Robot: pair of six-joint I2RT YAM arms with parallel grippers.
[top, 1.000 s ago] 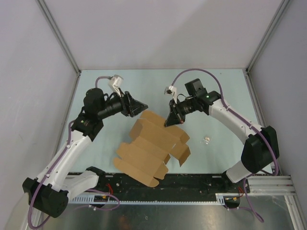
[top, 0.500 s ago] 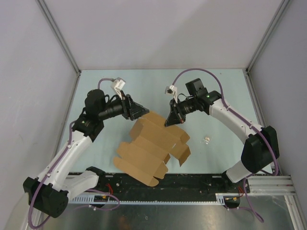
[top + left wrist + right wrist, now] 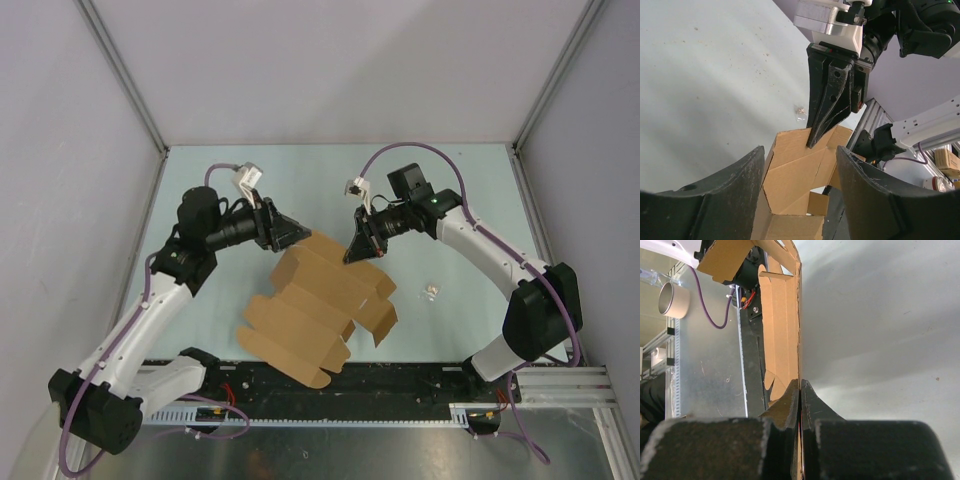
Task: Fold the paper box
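Note:
The paper box [image 3: 318, 300] is a brown die-cut cardboard sheet, partly creased and lifted off the table at its far end. My right gripper [image 3: 350, 256] is shut on the sheet's far edge; the right wrist view shows its jaws [image 3: 800, 384] pinching the thin cardboard [image 3: 782, 315] edge-on. My left gripper [image 3: 301, 231] is open at the far left corner of the sheet. In the left wrist view the cardboard panel [image 3: 790, 175] lies ahead between my spread fingers [image 3: 799, 150], with the right gripper [image 3: 813, 142] clamped on its far edge. Whether the left fingers touch the card I cannot tell.
A tiny clear plastic scrap [image 3: 430, 292] lies on the pale green table [image 3: 450, 190] to the right of the sheet. Grey walls close in the left, back and right. A black rail with wiring [image 3: 400, 380] runs along the near edge, under the sheet's near corner.
The left gripper has moved very slightly toward the near edge of the table and down. The right gripper and the sheet have stayed in place.

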